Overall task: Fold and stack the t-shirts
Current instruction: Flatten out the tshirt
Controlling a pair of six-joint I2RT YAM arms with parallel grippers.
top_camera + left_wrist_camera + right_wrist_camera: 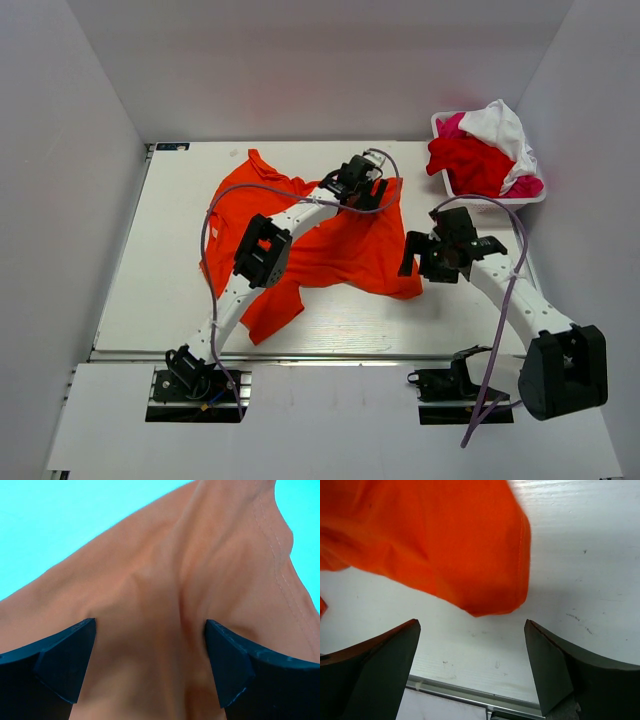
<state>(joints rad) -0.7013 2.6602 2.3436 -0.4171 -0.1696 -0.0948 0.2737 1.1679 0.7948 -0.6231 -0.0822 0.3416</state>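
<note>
- Orange t-shirt (340, 250) lies on the table (400, 320), mid-table, spread but rumpled; one flap trails toward the near left, and a rounded corner sticks out near right
- Long axis runs roughly left to right, tilted a little, as far as the overhead view tells
- Left gripper (150, 630) is over the far right part of the shirt, jaws wide apart and straddling a raised ridge of cloth; nothing pinched
- Right gripper (472, 625) has jaws spread and is empty, with bare table between them; the shirt's near right corner sits just ahead and left of it
- The right arm is nearer that corner, the left nearer the far edge
- Cloth is plain, soft, creased, with a stitched hem visible
- Red (470, 165), white (500, 125) and pink (525, 185) tees are heaped in the basket (495, 205), far right
- Judgement: flattening not done, no fold made yet
</note>
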